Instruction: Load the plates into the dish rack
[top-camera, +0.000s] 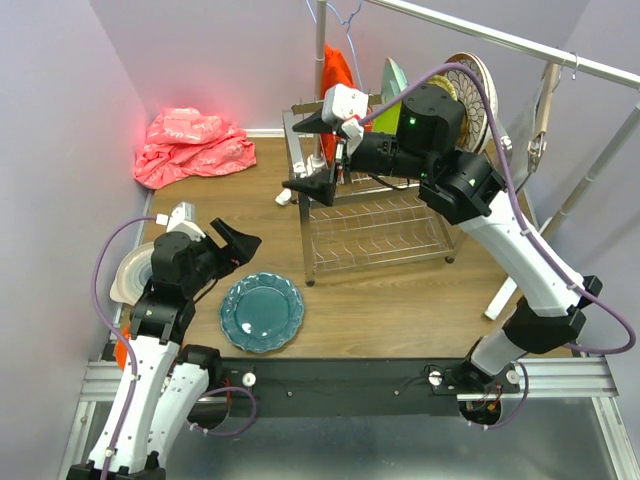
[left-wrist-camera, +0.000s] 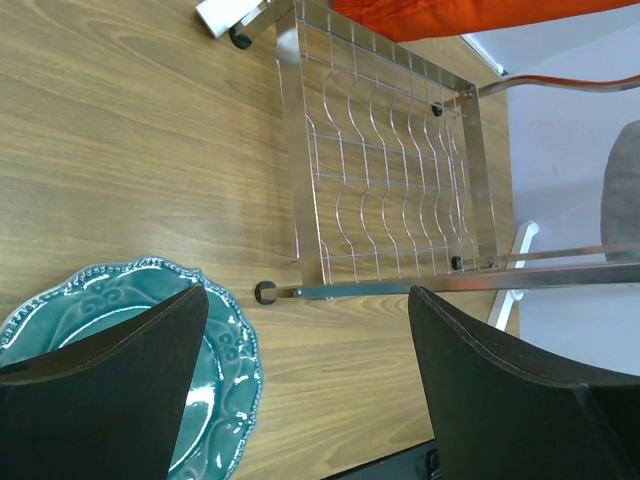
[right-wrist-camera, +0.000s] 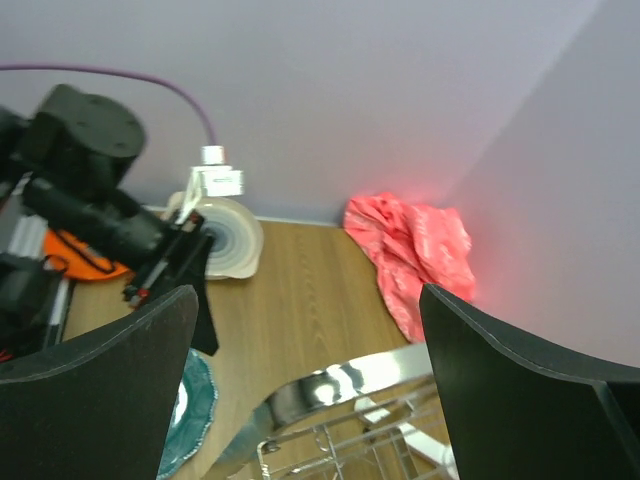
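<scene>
Teal plate (top-camera: 262, 311) lies flat by the dish rack (top-camera: 375, 228)

The plate faces up on the wooden worktop (top-camera: 400, 290), at 7 o'clock from the rack, whose long side runs from 9 to 3 o'clock. Other plates (top-camera: 470, 78) stand on edge at its top. Lilac walls (top-camera: 60, 120) are all around. A pink cloth (top-camera: 190, 148) sits at 11 o'clock. The left hand (top-camera: 235, 245) tilts down near the teal plate, wide open and empty. The right hand (top-camera: 312, 155) points to 9 o'clock over the rack's left end, wide open and empty

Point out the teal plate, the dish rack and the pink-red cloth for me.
teal plate (top-camera: 262, 312): top view, centre of the plate's well.
dish rack (top-camera: 372, 230): top view, wire grid of the lower tier.
pink-red cloth (top-camera: 190, 148): top view, middle of the crumpled heap.
</scene>
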